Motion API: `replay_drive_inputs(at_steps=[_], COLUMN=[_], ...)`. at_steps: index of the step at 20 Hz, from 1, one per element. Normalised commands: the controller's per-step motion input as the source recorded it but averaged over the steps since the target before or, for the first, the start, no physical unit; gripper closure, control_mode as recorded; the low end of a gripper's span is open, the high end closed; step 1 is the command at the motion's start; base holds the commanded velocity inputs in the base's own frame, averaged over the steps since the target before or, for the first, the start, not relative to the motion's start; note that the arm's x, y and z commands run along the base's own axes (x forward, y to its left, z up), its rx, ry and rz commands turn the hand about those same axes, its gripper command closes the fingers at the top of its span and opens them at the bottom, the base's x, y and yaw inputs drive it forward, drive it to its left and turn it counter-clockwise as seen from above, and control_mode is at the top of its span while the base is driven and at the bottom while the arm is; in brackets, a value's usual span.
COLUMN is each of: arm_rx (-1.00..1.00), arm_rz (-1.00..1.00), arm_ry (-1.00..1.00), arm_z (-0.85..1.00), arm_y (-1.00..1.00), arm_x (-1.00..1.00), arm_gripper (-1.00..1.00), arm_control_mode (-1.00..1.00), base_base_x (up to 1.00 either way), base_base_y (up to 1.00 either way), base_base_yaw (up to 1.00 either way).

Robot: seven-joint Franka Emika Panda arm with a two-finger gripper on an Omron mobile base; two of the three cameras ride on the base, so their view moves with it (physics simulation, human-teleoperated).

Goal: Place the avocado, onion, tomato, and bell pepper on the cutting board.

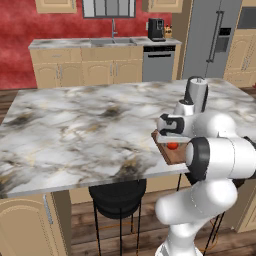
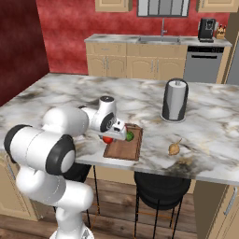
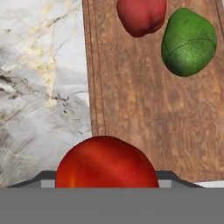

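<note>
Marble counter [image 3: 39,87], tomato [image 3: 107,162] over cutting board [image 3: 144,113] edge

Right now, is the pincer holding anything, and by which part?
It looks so: a shiny red piece, likely the tomato, sits at the pincer over the cutting board. The finger contact is hidden.

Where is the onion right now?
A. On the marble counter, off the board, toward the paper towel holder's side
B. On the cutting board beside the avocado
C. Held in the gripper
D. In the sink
A. The onion lies on the bare counter, apart from the cutting board, which carries the avocado.
</note>
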Motion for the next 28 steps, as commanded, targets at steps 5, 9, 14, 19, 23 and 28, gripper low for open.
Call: replay_drive_inputs(at_steps=[5,9,14,19,23,28], arm_rx=[0.0,0.0,0.0,0.0,0.0,0.0], arm_rz=[-0.01,0.0,0.0,0.0,0.0,0.0], arm_ry=[0.0,0.0,0.0,0.0,0.0,0.0], arm_z=[-0.1,-0.17,-0.2,-0.19,-0.16,-0.16], arm_y=[-0.06,-0.09,-0.08,-0.1,-0.12,-0.1], arm_x=[0.12,0.16,0.16,0.21,0.21,0.2], arm_gripper=[1.0,1.0,1.0,1.0,1.0,1.0], arm_control_mode=[-1.0,-1.0,-1.0,-1.0,-1.0,-1.0], base_base_x=[0.0,0.0,0.0,0.0,0.0,0.0], base_base_y=[0.0,0.0,0.0,0.0,0.0,0.0], base_base_yaw=[0.0,0.0,0.0,0.0,0.0,0.0])
